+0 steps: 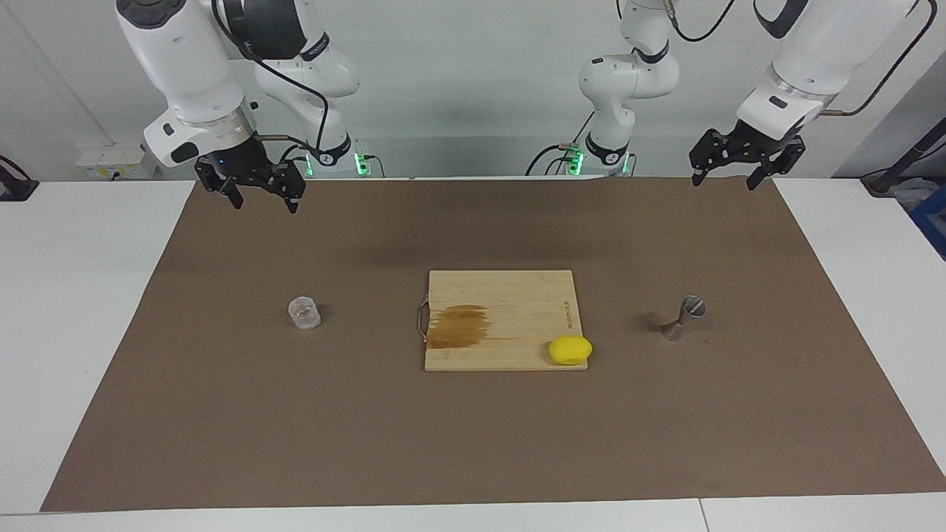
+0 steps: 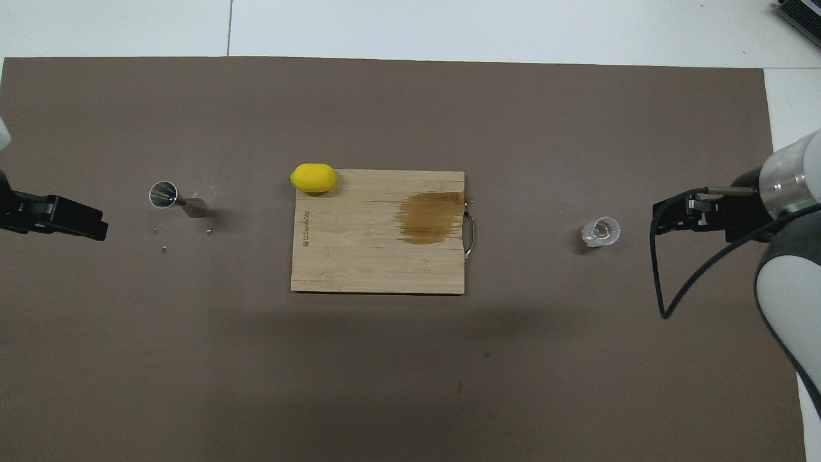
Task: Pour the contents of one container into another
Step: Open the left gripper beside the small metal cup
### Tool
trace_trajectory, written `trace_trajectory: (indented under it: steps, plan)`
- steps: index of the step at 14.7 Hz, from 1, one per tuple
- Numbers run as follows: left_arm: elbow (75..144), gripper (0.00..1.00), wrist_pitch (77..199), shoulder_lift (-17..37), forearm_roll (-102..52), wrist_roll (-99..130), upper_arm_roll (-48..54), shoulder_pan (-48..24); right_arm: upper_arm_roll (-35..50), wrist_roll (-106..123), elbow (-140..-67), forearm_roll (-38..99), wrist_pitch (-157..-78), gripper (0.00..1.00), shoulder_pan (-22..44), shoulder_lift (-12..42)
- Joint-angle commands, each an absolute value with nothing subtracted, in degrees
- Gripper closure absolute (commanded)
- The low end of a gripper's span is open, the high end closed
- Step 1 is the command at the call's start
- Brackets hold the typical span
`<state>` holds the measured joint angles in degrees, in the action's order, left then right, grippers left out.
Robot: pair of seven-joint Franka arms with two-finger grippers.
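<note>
Since both hands are up & spread apart w/ nothing held, glass is reached soonest by right hand; jigger by left hand.

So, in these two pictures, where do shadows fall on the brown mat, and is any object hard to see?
Facing view: a soft dark band lies on the brown mat between the arms and the cutting board; the jigger casts a small shadow beside it. Overhead view: a broad faint shadow lies nearer the robots than the board; the glass tumbler is transparent and pale, so its outline is weak.
</note>
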<state>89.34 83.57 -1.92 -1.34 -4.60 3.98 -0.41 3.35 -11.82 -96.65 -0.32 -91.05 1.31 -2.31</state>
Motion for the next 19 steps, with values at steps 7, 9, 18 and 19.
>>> trace_trajectory:
  steps: [7, 9, 18, 19]
  plan:
    - [90.2, 0.00, 83.8, -1.9, -1.8, -4.9, 4.3, -0.4, 3.5, -10.7, -98.2, 0.8, -91.8, 0.00, 0.6, -3.6]
    - [91.0, 0.00, 85.4, -2.0, -1.8, -4.8, 4.3, -1.5, 3.5, -10.7, -98.2, 0.8, -91.8, 0.00, 0.6, -3.6]
    - [88.8, 0.00, 85.1, 2.4, -2.1, -0.7, 3.4, -0.5, 3.5, -10.7, -98.2, 0.8, -91.8, 0.00, 0.6, -3.6]
    - [88.6, 0.00, 84.8, 3.7, -2.3, -0.6, 3.2, -0.3, 3.5, -10.7, -98.1, 0.9, -91.8, 0.00, 0.6, -3.6]
